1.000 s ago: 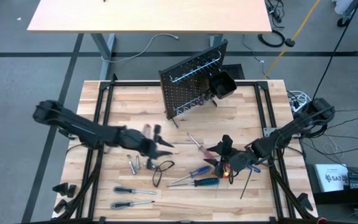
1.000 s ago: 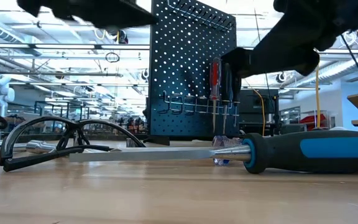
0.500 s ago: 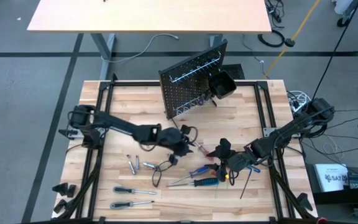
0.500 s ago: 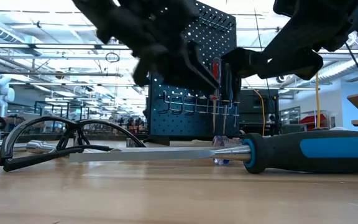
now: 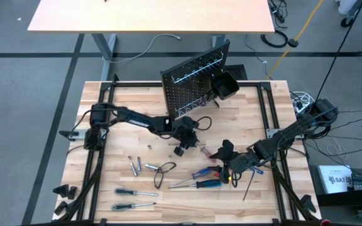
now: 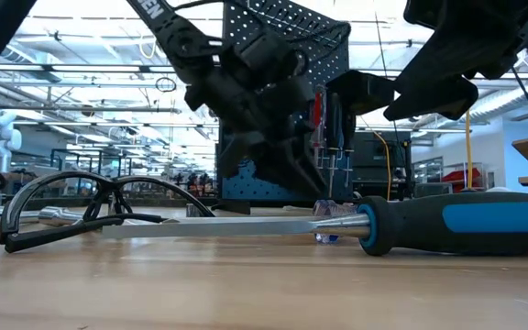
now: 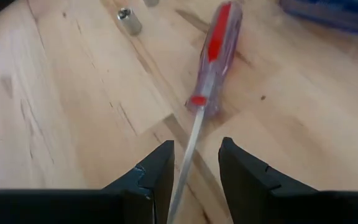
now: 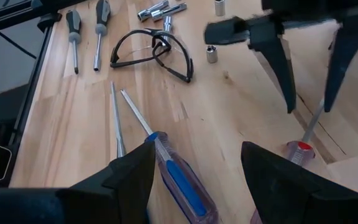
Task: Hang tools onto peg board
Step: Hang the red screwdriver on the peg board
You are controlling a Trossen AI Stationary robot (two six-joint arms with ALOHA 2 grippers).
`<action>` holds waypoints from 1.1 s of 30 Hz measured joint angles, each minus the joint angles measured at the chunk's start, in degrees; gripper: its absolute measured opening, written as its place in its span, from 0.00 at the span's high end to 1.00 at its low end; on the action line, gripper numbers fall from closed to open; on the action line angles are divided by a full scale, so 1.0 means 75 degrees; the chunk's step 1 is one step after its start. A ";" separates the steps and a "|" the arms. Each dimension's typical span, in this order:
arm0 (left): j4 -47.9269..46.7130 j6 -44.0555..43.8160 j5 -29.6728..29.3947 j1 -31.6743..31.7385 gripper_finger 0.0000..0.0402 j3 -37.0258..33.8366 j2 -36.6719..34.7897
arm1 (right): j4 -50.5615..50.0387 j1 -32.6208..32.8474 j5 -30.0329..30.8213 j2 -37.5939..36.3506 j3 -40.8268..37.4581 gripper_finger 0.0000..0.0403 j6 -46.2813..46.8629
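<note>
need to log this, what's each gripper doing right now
left gripper: open, straddling the red screwdriver shaft.
right gripper: open, holding nothing.

Peg board (image 5: 190, 88) is black with a regular dot pattern of holes, black bin (image 5: 225, 86) on it, silver hooks. Desk (image 5: 131, 119) is pale tan wood in plank strips (visible grain). Screwdriver (image 7: 215, 59) has a clear handle with a red core, another (image 8: 182, 186) clear with blue stripe; glasses (image 8: 151, 53) black-framed, sockets (image 5: 136, 166) silver.
</note>
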 joint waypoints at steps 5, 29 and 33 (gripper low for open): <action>-0.0046 0.0027 -0.0006 0.0132 0.68 0.0000 0.0011 | 0.0003 -0.0003 0.0001 -0.0001 0.0000 0.43 -0.0097; 0.0239 -0.0325 -0.0108 0.0247 0.68 0.0000 0.0457 | 0.0078 -0.0004 0.0006 0.0002 0.0000 0.43 -0.0094; 0.0120 -0.0387 -0.0120 0.0247 0.68 0.0000 0.0477 | 0.0075 -0.0006 0.0007 0.0005 0.0000 0.43 -0.0094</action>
